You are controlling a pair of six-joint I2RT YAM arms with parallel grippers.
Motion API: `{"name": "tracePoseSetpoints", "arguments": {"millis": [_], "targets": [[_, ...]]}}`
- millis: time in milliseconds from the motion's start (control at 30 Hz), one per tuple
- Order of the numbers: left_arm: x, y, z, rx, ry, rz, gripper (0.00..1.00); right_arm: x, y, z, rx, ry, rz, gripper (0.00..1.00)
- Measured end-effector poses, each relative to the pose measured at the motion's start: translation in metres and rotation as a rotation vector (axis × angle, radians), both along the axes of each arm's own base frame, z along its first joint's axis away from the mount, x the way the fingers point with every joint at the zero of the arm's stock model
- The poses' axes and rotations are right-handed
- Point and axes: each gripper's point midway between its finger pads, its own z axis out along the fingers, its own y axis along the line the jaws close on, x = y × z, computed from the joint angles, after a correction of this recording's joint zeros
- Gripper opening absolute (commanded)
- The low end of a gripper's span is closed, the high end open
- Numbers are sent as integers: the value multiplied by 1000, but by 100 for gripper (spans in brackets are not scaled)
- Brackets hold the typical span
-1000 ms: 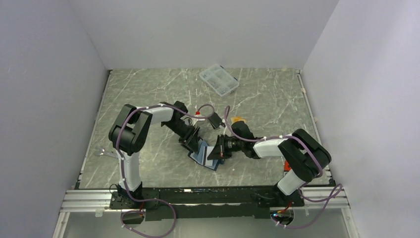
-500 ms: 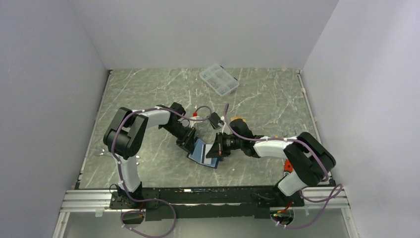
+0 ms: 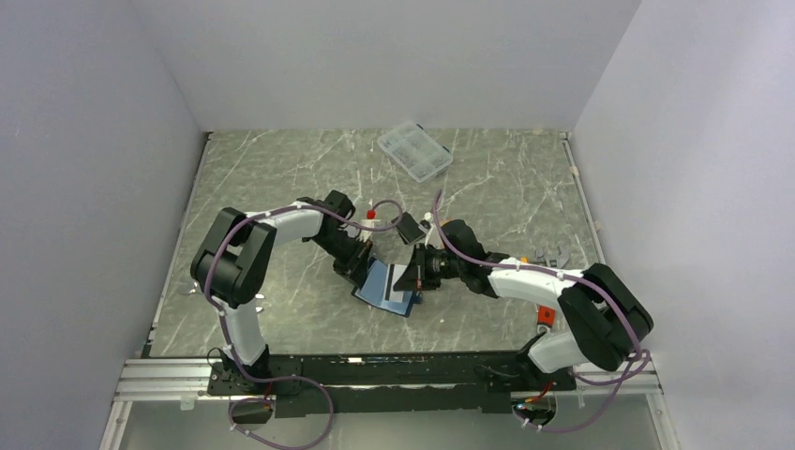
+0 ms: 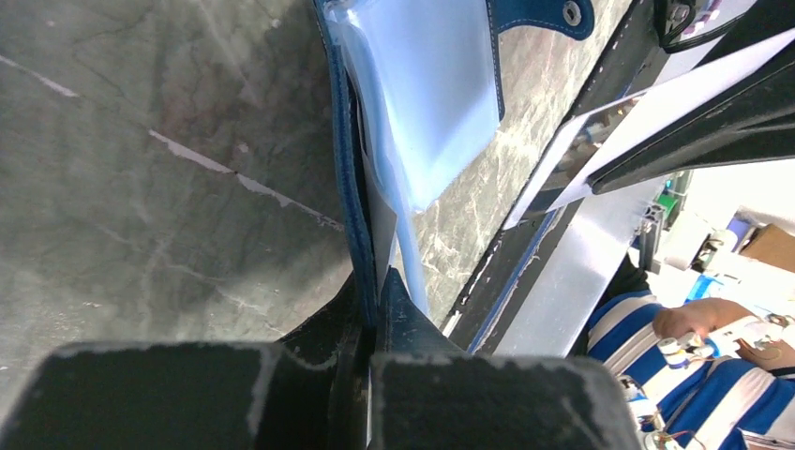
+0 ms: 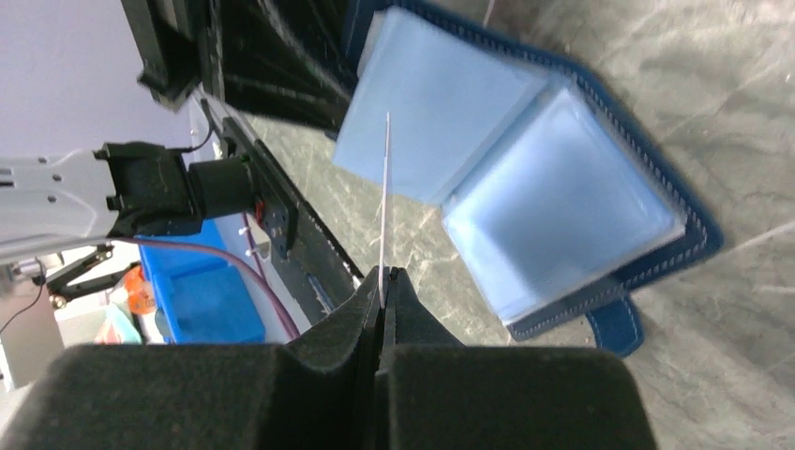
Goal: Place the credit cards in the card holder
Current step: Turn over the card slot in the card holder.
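The left gripper (image 4: pixel 375 292) is clenched on the card holder (image 4: pixel 441 84). Its two fingertips pinch the navy stitched edge, so the wallet runs straight out ahead of the fingers and lies open on the marble table (image 4: pixel 141 141). The pale blue inside faces up, and the snap tab (image 4: pixel 544 11) sits at the end farthest from those fingers. Off to one side of them a pale credit card (image 4: pixel 656 103) slants in, gripped between the dark fingers of the other arm.

The right gripper (image 5: pixel 384 281) is closed tight on that credit card (image 5: pixel 385 187), which shows edge-on as a thin light line rising straight out from between its fingertips. The card's far edge hangs over the middle fold of the open card holder (image 5: pixel 562 197), above the pale blue pockets; whether it touches a pocket I cannot tell.

Seen from above, the two grippers face each other across the card holder (image 3: pixel 384 286), with the left gripper (image 3: pixel 361 265) at one edge and the right gripper (image 3: pixel 413 278) at the opposite one. A clear plastic box (image 3: pixel 414 151) sits well beyond both sets of fingers, toward the far side of the table
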Motion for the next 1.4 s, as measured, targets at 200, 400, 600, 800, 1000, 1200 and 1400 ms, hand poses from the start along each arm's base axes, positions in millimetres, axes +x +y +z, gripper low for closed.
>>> {"name": "tracePoseSetpoints", "arguments": {"millis": [200, 400, 600, 800, 1000, 1200, 1400], "targets": [[1, -6, 9, 17, -29, -25, 0, 16, 30, 18, -19, -65, -4, 0], [28, -9, 36, 42, -82, -21, 0, 9, 25, 15, -74, -101, -52, 0], [35, 2, 33, 162, -139, -35, 0, -1, -6, 17, -98, -115, -141, 0], [22, -3, 28, 197, -125, -78, 0, -2, -13, 17, -111, -119, -167, 0], [11, -2, 19, 164, -45, -71, 0, -7, -25, -3, -172, -81, -179, 0], [6, 3, 3, 132, 54, -50, 0, -20, -44, -41, -234, 24, -170, 0], [5, 4, 0, 120, 64, -55, 0, -31, -36, -48, -193, 74, -104, 0]]}}
